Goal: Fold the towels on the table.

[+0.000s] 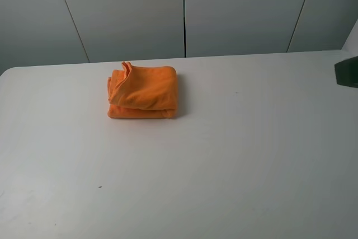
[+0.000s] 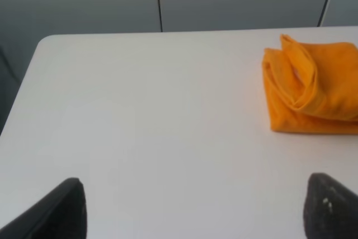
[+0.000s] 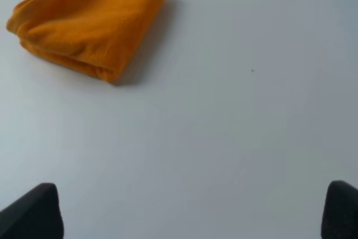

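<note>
Orange terry-cloth towel [image 1: 142,92], folded, on our white matte surface [image 1: 224,155] toward its far edge. Left gripper [image 2: 196,208], right gripper [image 3: 193,211]: jaws spread wide, holding nothing, well apart from towel.

Left tool [image 2: 193,208]: jaws spread wide, nothing btwn them, only the two dark fingertips [image 2: 64,208] show at the edge of the left wrist view. Right tool [image 3: 193,211]: same, jaws wide apart, empty, dark tips [image 3: 36,211] just in frame. Both hang above the desk [image 1: 224,166], not touching it. Exterior high view: neither arm clearly seen.
</note>
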